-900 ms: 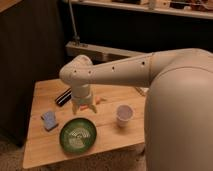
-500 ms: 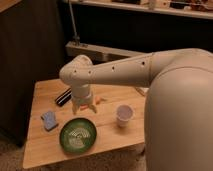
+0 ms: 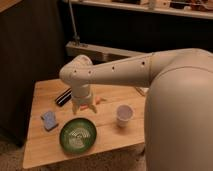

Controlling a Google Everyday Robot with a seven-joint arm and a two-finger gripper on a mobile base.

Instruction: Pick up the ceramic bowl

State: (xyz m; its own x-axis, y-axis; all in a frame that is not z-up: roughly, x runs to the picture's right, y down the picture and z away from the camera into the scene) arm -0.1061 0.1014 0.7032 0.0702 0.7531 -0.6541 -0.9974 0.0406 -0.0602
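Note:
The ceramic bowl is wide, shallow and glossy green with pale concentric lines inside. It sits on the wooden table near the front edge. My gripper hangs from the white arm just behind and above the bowl, pointing down at the table. It holds nothing that I can see.
A small white cup stands right of the bowl. A blue sponge-like object lies to the left. A dark flat object lies behind the gripper, and a small orange item beside it. Dark shelving stands behind the table.
The arm and gripper have not shifted; the bowl, cup and other objects have not moved.

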